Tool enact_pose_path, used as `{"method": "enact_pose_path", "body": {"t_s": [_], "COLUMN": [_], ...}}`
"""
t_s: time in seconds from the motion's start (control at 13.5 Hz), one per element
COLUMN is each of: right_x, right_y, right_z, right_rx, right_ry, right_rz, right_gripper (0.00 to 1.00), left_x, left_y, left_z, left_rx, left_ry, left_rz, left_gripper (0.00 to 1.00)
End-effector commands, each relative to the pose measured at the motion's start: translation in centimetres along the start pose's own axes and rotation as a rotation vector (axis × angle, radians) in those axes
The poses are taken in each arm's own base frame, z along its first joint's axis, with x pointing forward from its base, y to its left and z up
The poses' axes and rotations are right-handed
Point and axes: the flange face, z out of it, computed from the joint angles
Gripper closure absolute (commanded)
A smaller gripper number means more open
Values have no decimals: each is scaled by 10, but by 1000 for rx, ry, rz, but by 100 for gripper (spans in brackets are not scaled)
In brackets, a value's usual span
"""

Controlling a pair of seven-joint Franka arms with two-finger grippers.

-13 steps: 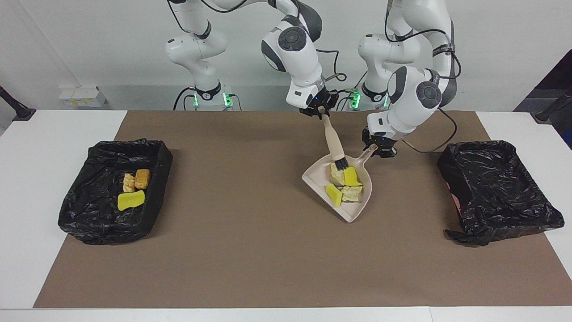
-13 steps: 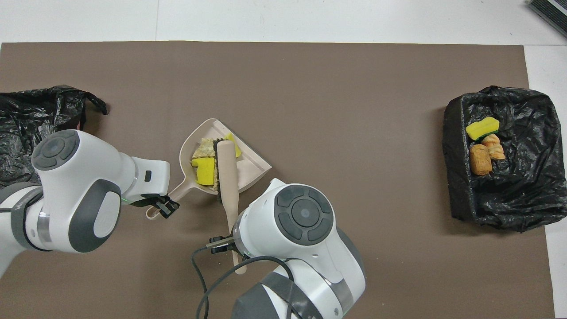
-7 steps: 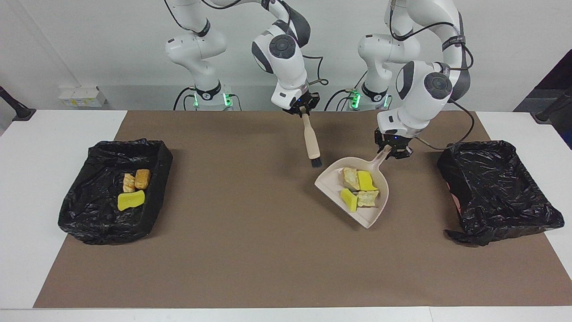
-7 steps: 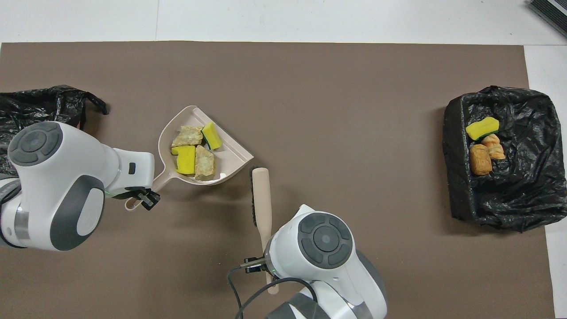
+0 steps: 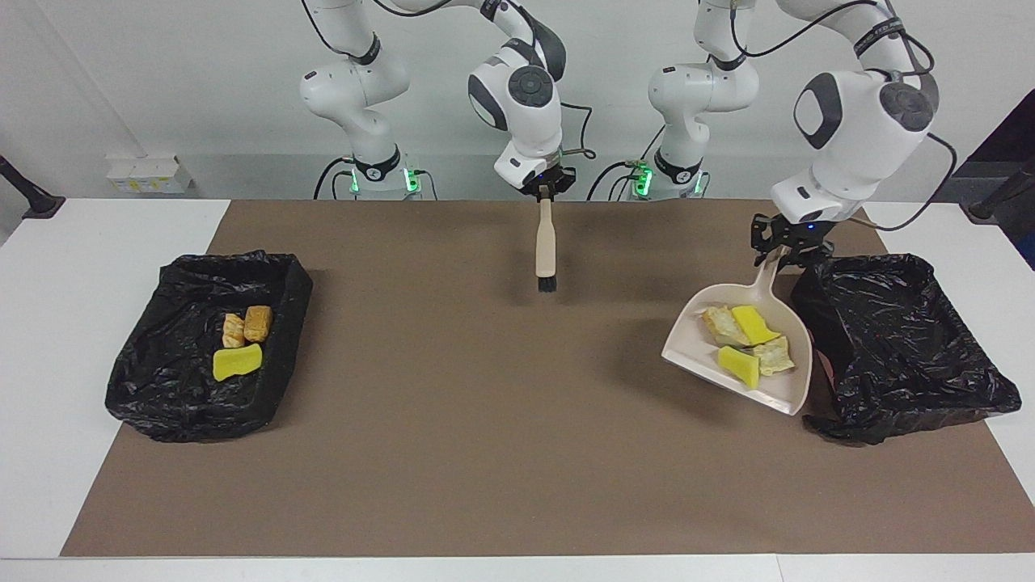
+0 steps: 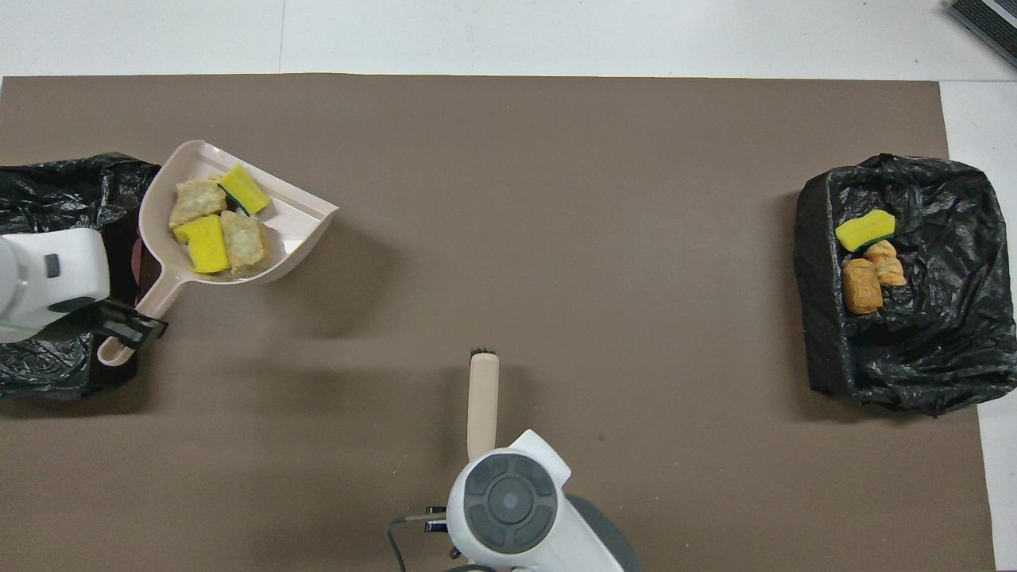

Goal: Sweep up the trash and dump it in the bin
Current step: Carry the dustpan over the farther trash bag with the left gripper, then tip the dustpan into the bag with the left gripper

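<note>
Change: dustpan [image 5: 740, 347] lifted off the brown mat [image 5: 485, 453] and carried from frame centre to lower right of the facing view, now just beside the empty black bin [image 5: 906, 356]; brush [image 5: 547, 246] pulled back and hanging upright at upper centre.
Meaning: sweeping judged finished; dump into the bin judged next, not yet done.
Left claw [image 5: 783, 248]: clamped on the dustpan handle, raised at the bin's edge.
Right claw [image 5: 545, 191]: clamped on the brush handle, bristles down, waiting over the mat.
Trash in pan [image 5: 748, 339]: four scraps, two yellow sponge chunks and two tan bread-like pieces, bunched in the pan's deep end, upper left of the overhead view.
Trash in other bin [image 5: 242, 339]: three scraps, one yellow and two orange-brown, in the bin [image 5: 162, 388] at left of the facing view.
Surface [image 5: 81, 323]: no loose scraps visible on the mat.
</note>
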Motion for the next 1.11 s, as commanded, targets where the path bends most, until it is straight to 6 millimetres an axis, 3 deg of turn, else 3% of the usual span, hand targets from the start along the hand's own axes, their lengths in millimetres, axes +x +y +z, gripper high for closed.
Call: {"method": "enact_pose_path", "body": {"t_s": [0.0, 0.07, 0.37, 0.45, 0.67, 0.82, 1.04], "right_x": [-18, -23, -23, -22, -18, -16, -12], "right_y": [-21, -25, -23, -24, -28, -28, -32], "right_z": [29, 39, 49, 54, 56, 56, 67], "right_rx": [-51, -78, -115, -123, -103, -90, -68], "right_ry": [13, 14, -24, -34, -29, -25, -41], "right_rz": [-4, -28, 6, 5, 1, -7, -4], "right_gripper": [100, 100, 100, 100, 100, 100, 100], "left_x": [-35, -51, -104, -118, -147, -141, -130], "left_y": [-57, -78, -163, -192, -257, -274, -275], "left_z": [-30, -35, -51, -43, -57, -69, -76], "left_rx": [17, 51, 197, 243, 390, 441, 499], "left_ry": [-20, -48, -53, -72, -253, -321, -468], "left_rz": [16, 50, 206, 245, 424, 483, 619], "left_gripper": [100, 100, 100, 100, 100, 100, 100]}}
